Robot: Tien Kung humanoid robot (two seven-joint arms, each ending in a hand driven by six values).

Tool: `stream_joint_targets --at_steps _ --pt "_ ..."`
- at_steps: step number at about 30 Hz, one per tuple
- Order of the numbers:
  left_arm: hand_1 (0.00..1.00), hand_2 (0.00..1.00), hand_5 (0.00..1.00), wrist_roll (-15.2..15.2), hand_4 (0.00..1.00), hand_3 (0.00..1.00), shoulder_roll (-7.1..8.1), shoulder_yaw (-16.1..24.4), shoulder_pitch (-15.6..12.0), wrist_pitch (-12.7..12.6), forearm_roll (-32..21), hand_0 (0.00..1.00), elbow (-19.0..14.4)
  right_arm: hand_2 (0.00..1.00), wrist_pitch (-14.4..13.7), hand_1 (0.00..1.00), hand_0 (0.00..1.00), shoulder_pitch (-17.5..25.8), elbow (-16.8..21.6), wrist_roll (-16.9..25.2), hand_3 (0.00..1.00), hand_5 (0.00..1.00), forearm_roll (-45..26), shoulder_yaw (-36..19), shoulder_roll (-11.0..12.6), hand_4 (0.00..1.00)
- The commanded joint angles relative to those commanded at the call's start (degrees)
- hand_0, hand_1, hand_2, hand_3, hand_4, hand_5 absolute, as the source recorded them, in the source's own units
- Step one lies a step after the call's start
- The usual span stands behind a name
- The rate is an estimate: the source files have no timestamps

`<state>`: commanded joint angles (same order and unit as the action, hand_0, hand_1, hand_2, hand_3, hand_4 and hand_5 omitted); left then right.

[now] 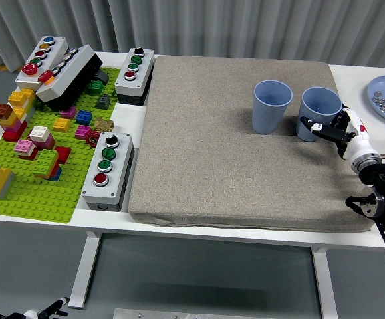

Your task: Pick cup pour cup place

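The main risk, as I judge it, is a knock: the right robot hand [326, 126] sits low against the near-right side of the right cup [320, 113], and a closing push could tip the light cup or shove it left into the left cup [271, 106] just beside it. Both blue cups stand upright on the far right part of the grey mat [239, 143] on the bench [145, 119]. The hand's dark fingers curve toward the cup wall, partly spread; whether they grip it I cannot tell.
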<state>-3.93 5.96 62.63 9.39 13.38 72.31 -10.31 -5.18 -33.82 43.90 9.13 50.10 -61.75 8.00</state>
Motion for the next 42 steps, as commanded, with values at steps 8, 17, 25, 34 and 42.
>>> stream_joint_targets --at_steps 8,17,25,34,42 --pt "0.843 0.877 0.998 0.0 0.640 0.809 -0.03 0.0 0.1 0.0 0.0 0.821 0.0 0.962 1.5 0.910 0.922 -0.1 -0.2 -0.9 0.941 0.169 0.5 -0.5 0.1 0.772" --pt "0.843 0.877 0.998 0.0 0.641 0.809 -0.05 0.2 0.1 0.0 0.2 0.821 0.0 0.975 3.1 0.917 0.933 -0.1 -0.4 -1.9 0.948 0.168 1.4 -0.8 0.1 0.772" --pt "0.843 0.876 0.998 0.0 0.641 0.809 -0.06 0.2 0.1 0.0 0.2 0.821 0.0 0.998 5.6 0.954 0.981 -0.2 -0.2 -3.9 0.998 0.216 4.5 -1.9 0.3 0.831" --pt "0.843 0.876 0.998 0.0 0.641 0.809 -0.10 0.5 0.0 0.0 0.4 0.820 0.0 0.998 5.7 0.953 0.984 0.1 0.6 -4.4 0.998 0.208 5.0 -2.8 0.6 0.819" --pt "0.843 0.876 0.998 0.0 0.641 0.809 -0.22 1.0 -0.2 0.0 0.6 0.820 0.0 0.998 6.0 0.954 0.986 2.2 2.8 -5.1 0.998 0.238 5.4 -3.5 2.3 0.849"
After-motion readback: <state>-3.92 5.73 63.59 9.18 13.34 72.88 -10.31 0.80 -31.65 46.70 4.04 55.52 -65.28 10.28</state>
